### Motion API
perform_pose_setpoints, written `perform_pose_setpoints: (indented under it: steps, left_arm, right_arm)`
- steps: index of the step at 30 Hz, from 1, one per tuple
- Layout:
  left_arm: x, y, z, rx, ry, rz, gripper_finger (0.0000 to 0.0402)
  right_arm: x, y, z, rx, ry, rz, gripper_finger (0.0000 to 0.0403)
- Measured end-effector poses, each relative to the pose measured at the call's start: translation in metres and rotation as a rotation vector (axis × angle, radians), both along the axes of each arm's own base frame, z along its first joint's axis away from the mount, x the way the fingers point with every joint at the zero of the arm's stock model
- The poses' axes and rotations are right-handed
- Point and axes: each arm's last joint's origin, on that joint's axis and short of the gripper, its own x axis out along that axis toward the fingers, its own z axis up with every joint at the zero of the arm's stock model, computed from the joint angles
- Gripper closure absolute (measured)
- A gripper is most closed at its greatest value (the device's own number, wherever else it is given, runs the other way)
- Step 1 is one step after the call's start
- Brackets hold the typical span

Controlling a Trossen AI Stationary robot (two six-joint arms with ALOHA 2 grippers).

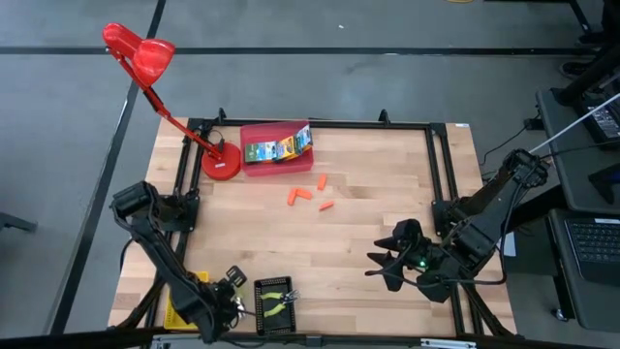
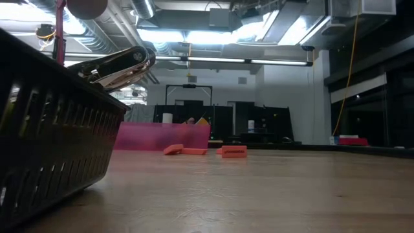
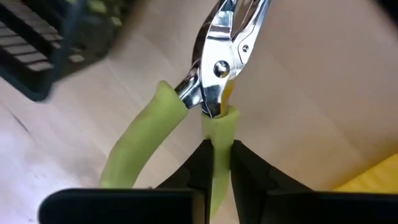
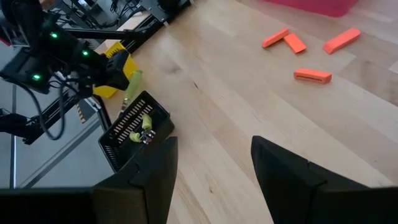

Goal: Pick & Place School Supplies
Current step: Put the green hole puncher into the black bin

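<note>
Four stubby orange pieces (image 1: 308, 196) lie loose on the wooden table (image 1: 368, 174), near the red tray (image 1: 254, 134) holding printed boxes (image 1: 278, 148), writing unreadable. Left gripper (image 3: 216, 163) is clamped on a green-handled tool (image 3: 211, 93) beside the black tray (image 1: 274, 306). Right gripper (image 4: 214, 165), apart, hovers over bare wood. Red lamp (image 1: 145, 60) stands at the corner.

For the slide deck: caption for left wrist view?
Left gripper shut on one green handle of the pliers above the wooden table.
</note>
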Motion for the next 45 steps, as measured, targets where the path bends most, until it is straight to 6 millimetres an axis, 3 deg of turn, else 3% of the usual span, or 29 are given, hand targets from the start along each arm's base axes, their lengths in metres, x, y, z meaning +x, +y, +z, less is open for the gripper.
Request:
perform_pose_setpoints:
  steps: [16,23,35,40,45]
  left_arm:
    - [0.012,-0.027,0.070,-0.120,-0.169,0.235,0.0379]
    - [0.042,-0.019,0.094,-0.206,-0.314,0.451,0.0379]
    - [0.101,-0.012,0.116,-0.658,-0.504,0.799,0.0384]
    - [0.108,-0.011,0.120,-0.755,-0.524,0.891,0.0385]
    - [0.104,-0.022,0.118,-0.845,-0.551,0.886,0.0385]
  right_arm:
    - [-0.009,0.009,0.000,0.019,-0.005,0.033,0.0195]
    - [-0.011,0.011,0.001,0.000,-0.026,0.032,0.0195]
    - [-0.020,0.019,0.001,-0.003,-0.026,0.076,0.0195]
    - [-0.025,0.022,0.001,-0.006,-0.041,0.083,0.0195]
    - [-0.028,0.025,0.001,-0.005,-0.046,0.093,0.0195]
